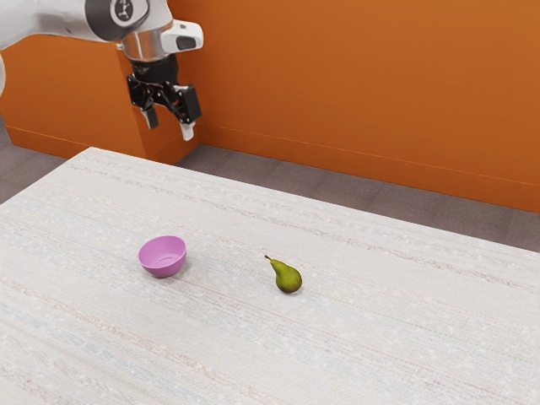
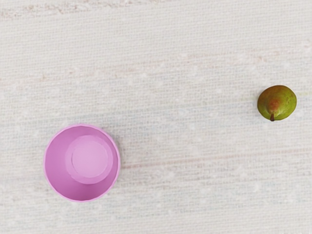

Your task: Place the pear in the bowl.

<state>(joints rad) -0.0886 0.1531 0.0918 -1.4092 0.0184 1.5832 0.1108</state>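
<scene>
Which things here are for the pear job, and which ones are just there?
For the job:
- the green pear, to be picked up
- the pink bowl, empty, where the pear should go
- the open gripper, to do the moving

Just there:
- the pale table under the pear and bowl
- the orange wall
- the grey floor

Pear [image 1: 288, 278] and bowl [image 1: 163, 267], both lying lower than my raised gripper [image 1: 170, 128]. The pear, green with a brownish tinge and a short dark stem, rests on its rounded end, its neck leaning toward the bowl's side; it lies outside the bowl and well apart from it. The bowl, pinkish purple, round and smooth, sits upright beneath my gripper's level, its mouth facing up and its circular inner floor exposed.
</scene>
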